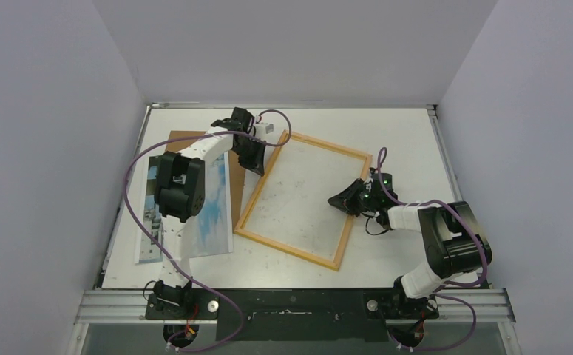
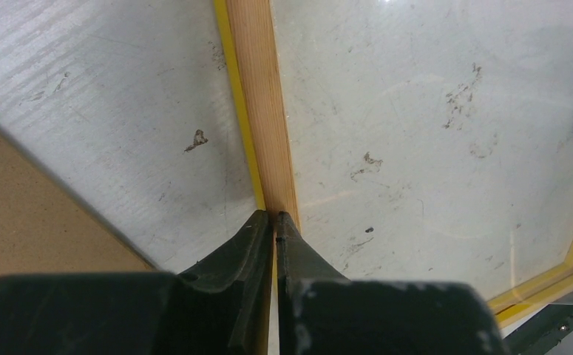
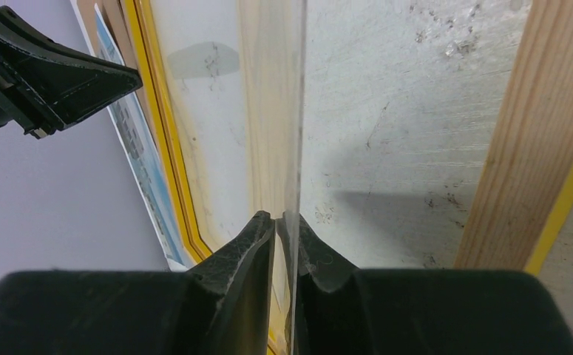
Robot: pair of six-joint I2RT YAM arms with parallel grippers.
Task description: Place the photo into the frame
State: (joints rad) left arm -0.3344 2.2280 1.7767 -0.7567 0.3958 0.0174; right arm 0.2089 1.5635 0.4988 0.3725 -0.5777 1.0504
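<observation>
Nearest my bases, on the left side of the desk (image 1: 387, 133), the photo (image 1: 202, 222) lies flat and print side up, its blue sky showing, with my left arm reaching across above it. It sits outside the frame (image 1: 287, 250), just beside the frame's left rail. The frame lies skewed in the middle of the desk with its pale wood back up and a line of yellow showing along the edges. My right end effector (image 1: 340, 200) hangs over the frame's right part, and its wrist camera shows the fingers pinched together on the edge of a thin clear pane (image 3: 296, 111), which runs away from them, edge-on to the camera, above the wooden rail. Farther off, my left end effector (image 1: 256, 163) is at the frame's far left rail, and its fingers are pinched together over that wooden strip. Beyond and to the left, a brown backing panel (image 1: 187, 139) lies flat on the desk, partly under the photo
</observation>
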